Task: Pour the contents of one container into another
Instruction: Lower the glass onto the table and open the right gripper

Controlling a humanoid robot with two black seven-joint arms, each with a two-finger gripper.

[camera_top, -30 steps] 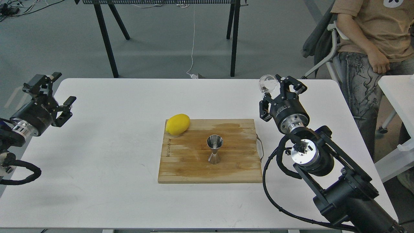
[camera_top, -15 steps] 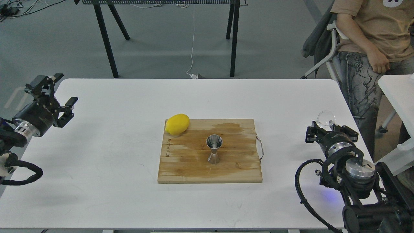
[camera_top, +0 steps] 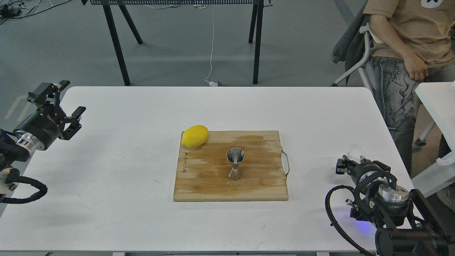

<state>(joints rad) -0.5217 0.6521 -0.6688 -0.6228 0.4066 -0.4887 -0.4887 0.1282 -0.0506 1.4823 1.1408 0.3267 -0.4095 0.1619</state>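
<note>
- Head view: jigger point(camera_top: 235, 164) stands upright on the wooden cutting board point(camera_top: 213, 185), long axis vertical, open mouth facing up, just right of the board's centre.
- Jigger looks shiny steel, two cones meeting at a narrow waist; upper cup wider than the base.
- Glass cup point(camera_top: 356, 152) sits at about 3 o'clock from the jigger, well apart from it, near the table's right edge, at the tip of the right gripper point(camera_top: 355, 163). Clear, round, small; tilt cannot be told.
- Right gripper seen end-on and dark; its fingers hold the cup.
- Left gripper point(camera_top: 65, 106) at about 9 o'clock, over the table's left edge, fingers apart, holding nothing.
- Lemon point(camera_top: 195, 136) lies on the board's far left corner, at about 11 o'clock from the jigger.
- Board shows a darker wet-looking patch around the jigger; metal handle on its right edge.
- White table point(camera_top: 124, 160); grey floor; black trestle legs behind; seated person point(camera_top: 408, 39) at far right.
</note>
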